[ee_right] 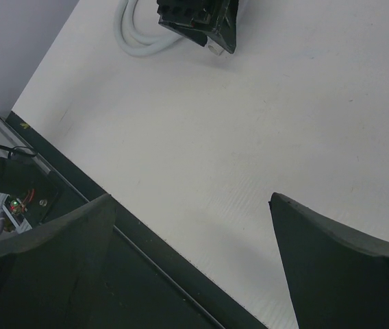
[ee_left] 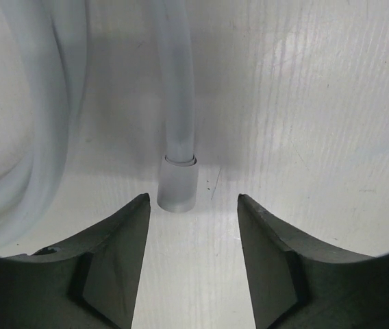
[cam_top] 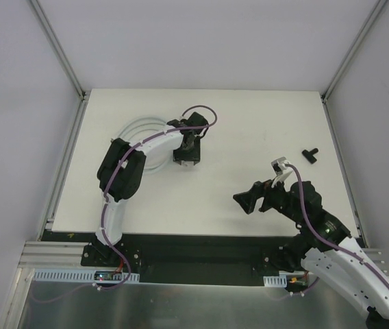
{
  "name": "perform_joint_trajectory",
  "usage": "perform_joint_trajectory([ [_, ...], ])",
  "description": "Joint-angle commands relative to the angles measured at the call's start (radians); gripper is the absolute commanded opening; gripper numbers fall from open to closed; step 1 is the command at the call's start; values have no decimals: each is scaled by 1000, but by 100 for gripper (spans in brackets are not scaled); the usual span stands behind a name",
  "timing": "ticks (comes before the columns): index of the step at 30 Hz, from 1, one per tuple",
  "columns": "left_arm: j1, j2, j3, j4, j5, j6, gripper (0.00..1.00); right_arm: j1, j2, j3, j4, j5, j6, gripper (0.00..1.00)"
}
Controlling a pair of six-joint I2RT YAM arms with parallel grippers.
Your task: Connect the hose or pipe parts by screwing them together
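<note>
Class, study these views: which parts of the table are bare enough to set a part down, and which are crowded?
Bare: the middle of the table, between the left gripper and the connector; the far right corner. Crowded: far left, where the hose coils under the left arm; and near right, around the right gripper.

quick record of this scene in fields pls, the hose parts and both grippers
hose: white, looped at the far left of the table
hose end fitting: grey sleeve lying flat at the left gripper fingertips, not clamped
t connector: small, black, alone at the table's right side
left gripper: open, empty
right gripper: open, empty, above the table's near edge
parts joined: no, hose and t connector lie far apart
</note>
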Motion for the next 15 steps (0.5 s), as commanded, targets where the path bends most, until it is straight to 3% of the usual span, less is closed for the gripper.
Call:
perform_joint_trajectory([
  [1,9,-66,2,-2,3,-14,57,2,-29,2,38,-1,31,99],
  [7,43,-22,68,-3,19,29,59,2,-56,5,7,7,29,99],
  [15,49,1,63,-9,68,36,50,0,-56,14,-20,27,17,99],
])
